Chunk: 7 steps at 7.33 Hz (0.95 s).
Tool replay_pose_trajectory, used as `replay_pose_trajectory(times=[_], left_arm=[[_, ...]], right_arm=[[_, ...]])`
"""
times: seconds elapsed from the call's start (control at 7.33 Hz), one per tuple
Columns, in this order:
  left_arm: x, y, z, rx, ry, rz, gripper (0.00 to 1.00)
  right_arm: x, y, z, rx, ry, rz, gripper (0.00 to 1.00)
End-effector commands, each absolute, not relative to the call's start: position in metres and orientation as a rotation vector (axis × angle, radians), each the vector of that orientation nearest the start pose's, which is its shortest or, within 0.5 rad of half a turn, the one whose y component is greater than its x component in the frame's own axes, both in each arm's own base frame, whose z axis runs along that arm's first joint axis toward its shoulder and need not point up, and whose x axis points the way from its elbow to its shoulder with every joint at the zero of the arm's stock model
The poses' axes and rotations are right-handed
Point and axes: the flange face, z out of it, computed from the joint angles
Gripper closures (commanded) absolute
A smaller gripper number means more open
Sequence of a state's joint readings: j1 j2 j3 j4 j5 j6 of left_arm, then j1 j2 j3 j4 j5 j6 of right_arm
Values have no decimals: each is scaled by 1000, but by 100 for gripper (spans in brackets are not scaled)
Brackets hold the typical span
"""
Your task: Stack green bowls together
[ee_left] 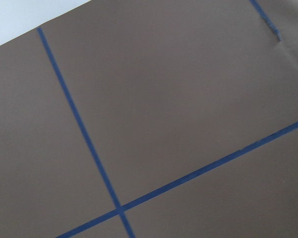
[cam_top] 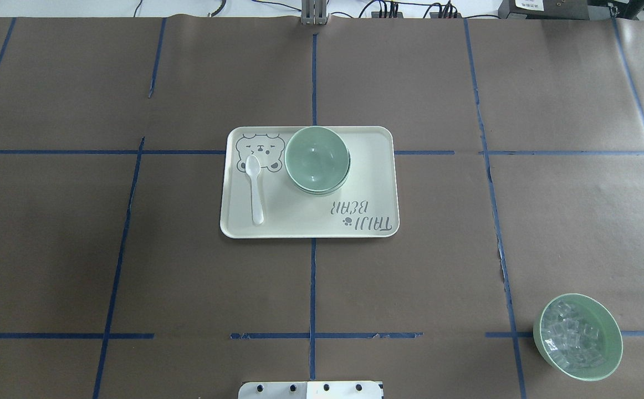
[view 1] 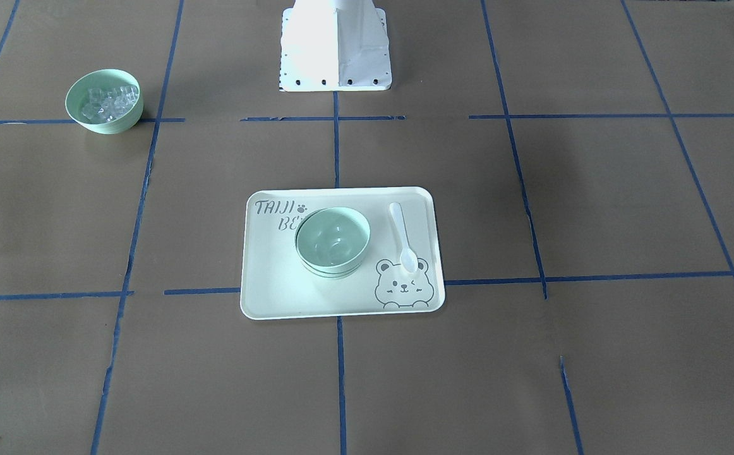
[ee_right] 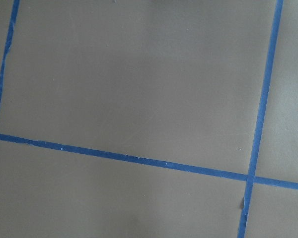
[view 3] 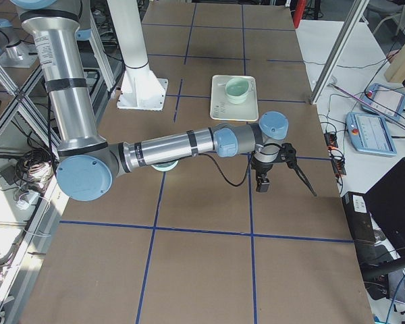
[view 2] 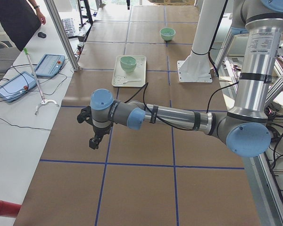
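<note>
The green bowls (view 1: 332, 240) sit nested in one stack on the pale tray (view 1: 278, 297), with lower rims showing under the top bowl. The stack also shows in the overhead view (cam_top: 316, 158) and both side views (view 2: 128, 62) (view 3: 237, 86). My left gripper (view 2: 95, 139) hangs over bare table far toward the table's left end. My right gripper (view 3: 262, 181) hangs over bare table far toward the right end. Both are far from the tray and hold nothing that I can see. The left gripper is open, but I cannot tell whether the right one is open or shut. Both wrist views show only brown table and blue tape, save for a white surface past the table's edge in the left one.
A white spoon (view 1: 403, 237) lies on the tray beside the stack. A brighter green bowl with clear cubes (cam_top: 578, 337) stands near the robot's right. The white robot base (view 1: 335, 50) stands behind the tray. An operator (view 2: 19, 19) and tablets are beside the table.
</note>
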State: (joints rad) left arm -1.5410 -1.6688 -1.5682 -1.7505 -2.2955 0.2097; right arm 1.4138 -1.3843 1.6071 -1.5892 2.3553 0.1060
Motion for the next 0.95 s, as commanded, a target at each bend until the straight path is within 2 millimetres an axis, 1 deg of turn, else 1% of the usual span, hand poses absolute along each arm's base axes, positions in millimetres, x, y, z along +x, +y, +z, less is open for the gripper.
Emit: replay_pose_trajectory(times=[0.0, 0.14, 0.27, 0.41, 0.55, 0.68, 0.82], left_arm=[[-63, -516, 645, 239, 763, 281, 0], [-58, -495, 657, 215, 835, 271, 0], [-57, -494, 649, 217, 841, 249, 0], [-58, -484, 655, 214, 837, 240, 0], [-55, -484, 654, 219, 847, 246, 0], [-55, -490, 651, 211, 841, 239, 0], [-55, -484, 651, 202, 842, 239, 0]], right_arm=[[-20, -568, 559, 81, -798, -135, 0], [-20, -566, 560, 79, -799, -133, 0], [-21, -566, 559, 78, -800, -129, 0], [-21, -566, 559, 78, -800, -126, 0], [-21, -566, 559, 75, -800, -126, 0], [-22, -566, 559, 75, -798, -127, 0], [-22, -566, 564, 66, -801, -124, 0]])
